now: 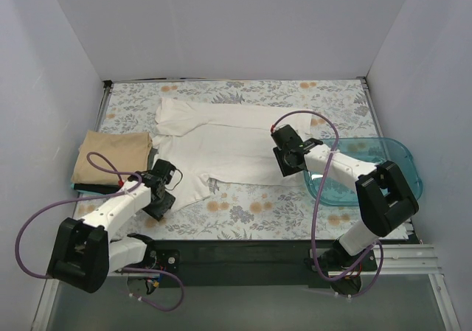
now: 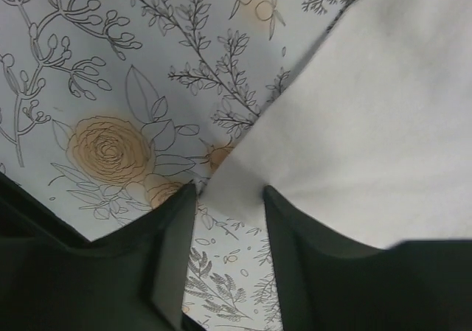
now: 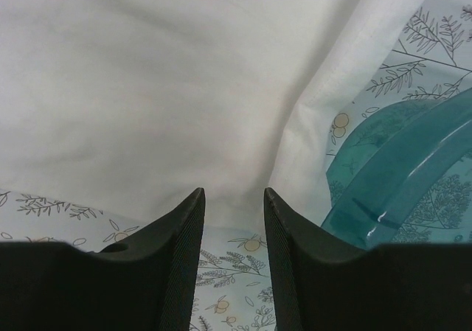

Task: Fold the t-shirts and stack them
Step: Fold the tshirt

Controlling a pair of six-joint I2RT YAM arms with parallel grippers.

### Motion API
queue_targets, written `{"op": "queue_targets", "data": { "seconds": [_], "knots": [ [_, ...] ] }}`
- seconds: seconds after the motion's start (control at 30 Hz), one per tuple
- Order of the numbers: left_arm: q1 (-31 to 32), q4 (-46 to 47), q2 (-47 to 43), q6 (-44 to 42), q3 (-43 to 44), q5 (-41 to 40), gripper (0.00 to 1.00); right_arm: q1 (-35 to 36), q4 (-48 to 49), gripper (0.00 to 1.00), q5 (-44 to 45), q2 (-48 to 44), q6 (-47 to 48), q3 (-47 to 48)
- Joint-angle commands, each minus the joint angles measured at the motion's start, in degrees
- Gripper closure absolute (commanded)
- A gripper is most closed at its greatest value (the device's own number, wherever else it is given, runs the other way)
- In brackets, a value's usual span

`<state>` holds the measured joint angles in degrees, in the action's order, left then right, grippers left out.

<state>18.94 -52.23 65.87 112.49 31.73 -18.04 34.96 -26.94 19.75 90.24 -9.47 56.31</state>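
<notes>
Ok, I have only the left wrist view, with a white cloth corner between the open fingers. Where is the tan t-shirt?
Observer: The tan t-shirt lies folded at the far left of the table.
Operator: And is the right end effector on the white t-shirt?
Observer: The right end effector is open at the near right corner of the white t-shirt, not yet closed on it.
Operator: Is anything close to it?
Observer: A translucent blue tub sits just to its right.

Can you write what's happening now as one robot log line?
tan shirt: folded, left side | white shirt: spread out | left claw: open at its corner | right claw: open at its edge
</notes>
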Motion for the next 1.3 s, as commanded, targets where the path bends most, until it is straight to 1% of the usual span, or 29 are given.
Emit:
{"op": "queue_targets", "data": {
  "seconds": [0.0, 0.03, 0.07, 0.17, 0.23, 0.37, 0.4, 0.5, 0.63, 0.7, 0.83, 1.0, 1.07, 1.17, 1.23, 1.27],
  "knots": [
    [-0.04, 8.72, 5.23, 2.48, -0.62, -2.17, 0.68, -0.07, -0.74, 0.56, 4.59, -1.03, 1.22, -0.33],
    [-0.04, 9.16, 6.02, 2.3, -0.18, -2.43, 0.78, -0.07, -1.44, 0.55, 5.38, -1.03, 0.78, -0.07],
    [-0.04, 9.25, 7.42, 2.12, 0.18, -2.52, 1.0, -0.07, -2.49, 0.55, 6.43, -0.85, 0.69, 0.11],
    [-0.04, 9.77, 7.79, 1.34, 1.14, -3.31, 1.0, 0.02, -3.64, 0.54, 9.07, -0.5, -2.2, -0.41],
    [-0.13, 10.12, 7.09, 1.16, 1.06, -3.75, 1.0, -0.07, -4.0, 0.54, 9.26, -0.32, -4.49, -1.2],
    [-0.13, 11.27, 4.71, -0.6, 0.62, -4.02, 1.0, -0.07, -3.74, 0.52, 9.51, -1.29, -12.22, -4.01],
    [-0.04, 11.44, 4.01, -0.86, 0.53, -4.02, 1.0, 0.02, -3.39, 0.51, 9.95, -1.81, -15.37, -4.63],
    [-0.04, 11.45, 3.22, -1.22, 0.09, -4.11, 1.0, -0.24, -3.03, 0.49, 11.54, -1.73, -19.16, -6.65],
    [-0.04, 11.45, 2.25, -1.92, -0.17, -4.45, 1.0, -0.42, -2.07, 0.48, 10.49, -1.38, -21.37, -6.57],
    [-0.04, 11.53, 1.99, -2.01, -0.08, -4.89, 1.0, -0.51, -1.71, 0.46, 10.66, -1.38, -21.81, -6.66],
    [-0.04, 11.97, 2.6, -2.27, 0.35, -5.07, 1.0, -0.42, -1.27, 0.46, 8.91, 0.72, -20.85, -6.83],
    [-0.04, 11.45, 3.65, -2.8, 3.07, -5.95, 1.0, -0.51, -1.19, 0.53, 6.1, 2.75, -19.97, -6.92],
    [-0.04, 11.79, 3.83, -2.89, 3.61, -6.04, 1.0, -0.42, -1.1, 0.54, 5.66, 4.24, -19.62, -7.18],
    [-0.04, 11.71, 3.92, -3.06, 4.57, -6.13, 1.0, -0.77, -1.19, 0.67, 5.13, 6.35, -19.09, -6.92],
    [-0.13, 11.27, 4.01, -3.06, 5.36, -6.56, 1.0, -0.86, -0.92, 0.79, 4.6, 6.53, -17.95, -6.31],
    [-0.04, 11.1, 4.01, -3.06, 5.63, -6.65, 1.0, -0.86, -0.92, 0.79, 4.42, 6.44, -17.6, -6.22]
  ]
}}
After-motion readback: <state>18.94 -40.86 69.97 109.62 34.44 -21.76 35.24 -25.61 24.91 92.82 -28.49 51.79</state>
